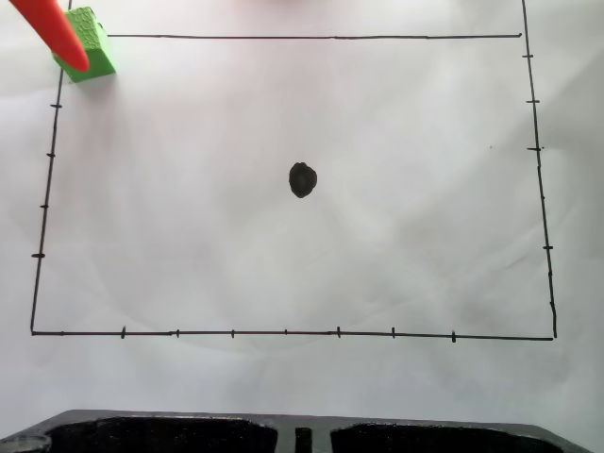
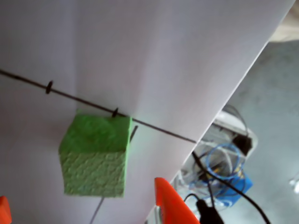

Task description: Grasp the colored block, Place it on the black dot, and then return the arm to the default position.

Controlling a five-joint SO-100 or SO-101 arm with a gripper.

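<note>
Green block [image 1: 92, 42] sits at the paper's top-left border corner, jaws apart around it.

Arm: my orange-red finger [image 1: 58, 30] slants in over the paper's top-left corner, fixed view.
Gripper [image 2: 88, 212]: jaws spread apart; wrist view shows both tips, nothing gripped.

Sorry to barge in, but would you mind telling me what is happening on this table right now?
An orange-red arm's gripper is at the green block, which sits at the top-left corner of the drawn frame in the fixed view. In the wrist view, one finger shows on each side of the block, not touching it. The black dot in the middle of the paper is bare.
</note>
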